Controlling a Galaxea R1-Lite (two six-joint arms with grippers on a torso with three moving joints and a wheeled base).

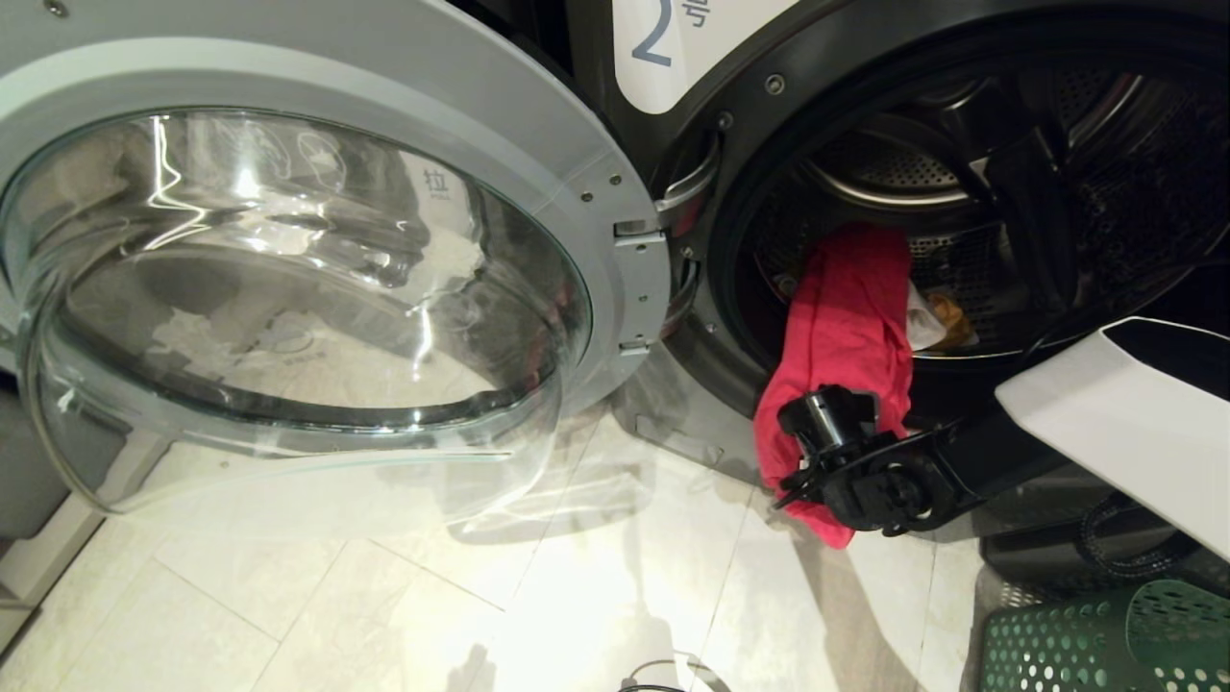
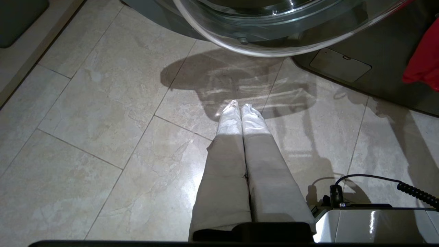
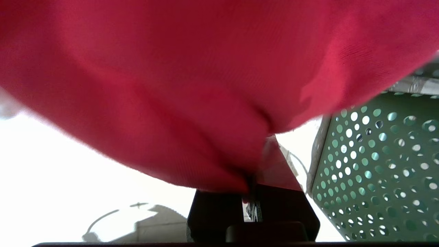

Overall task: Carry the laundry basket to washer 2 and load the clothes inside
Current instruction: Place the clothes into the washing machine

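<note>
- While I look down from the head camera, washer 2 [image 1: 730,125] stands with its round glass door [image 1: 288,288] swung wide to the left, and the white label with the digit 2 shows above the hinge.
- From that same view I see my right arm reach in from the lower right, white shell above and black wrist below, the right gripper [image 1: 802,481] low at the front of the drum opening and turned toward the left.
- I read its jaws as clamped on the red-pink garment [image 1: 846,317], which drapes from inside the drum over the lip and hangs toward the tiled floor [image 1: 384,596].
- Deeper in the drum I make out a bit of white cloth [image 1: 922,322] and a bit of yellow-orange cloth [image 1: 953,322] just beside the red one.
- At the lower right corner sits the laundry basket [image 1: 1105,644], near the washer's front.
- On the left wrist camera, the left gripper [image 2: 240,108] points down at the floor tiles, its pale fingers [image 2: 229,127] pressed together on nothing, below the edge of the open door [image 2: 274,37].
- On the right wrist camera, red fabric [image 3: 192,85] fills most of what I see, pinched into the closed jaws, with the basket's perforated green wall [image 3: 377,164] close by.
</note>
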